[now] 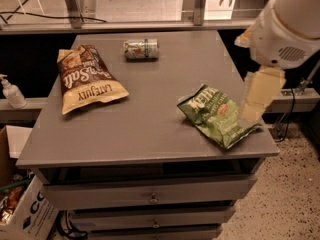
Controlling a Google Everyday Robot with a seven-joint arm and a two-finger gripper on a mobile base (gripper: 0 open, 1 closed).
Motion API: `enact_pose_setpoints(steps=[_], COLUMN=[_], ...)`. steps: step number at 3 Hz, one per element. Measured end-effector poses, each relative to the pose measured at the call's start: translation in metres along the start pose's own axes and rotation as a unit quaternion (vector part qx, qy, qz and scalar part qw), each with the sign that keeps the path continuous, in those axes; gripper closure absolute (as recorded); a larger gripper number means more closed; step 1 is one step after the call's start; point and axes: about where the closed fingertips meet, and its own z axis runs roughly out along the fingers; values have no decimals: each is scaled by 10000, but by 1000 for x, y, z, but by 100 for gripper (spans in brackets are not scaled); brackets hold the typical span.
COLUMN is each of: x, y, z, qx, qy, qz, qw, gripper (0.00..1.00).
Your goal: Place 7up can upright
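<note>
The 7up can [141,49] lies on its side near the far edge of the grey table [150,129], left of centre, with its long axis running left to right. My white arm comes in from the upper right. Its pale gripper end [257,96] hangs over the table's right edge, just above the right side of a green chip bag. The gripper is far from the can, to its right and nearer the front. Nothing shows in the gripper.
A brown chip bag [87,79] lies at the table's left. A green chip bag [217,115] lies at the front right. Drawers [150,196] sit under the tabletop. A soap bottle [11,91] and a cardboard box [25,209] stand at the left.
</note>
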Motion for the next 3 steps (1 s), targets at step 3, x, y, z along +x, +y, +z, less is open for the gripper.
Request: enact_pose_setpoints(steps=[3], x=[-86], y=[-51], z=[30], qx=[406], qy=[-551], qz=[-783], qw=[9946], gripper=[0])
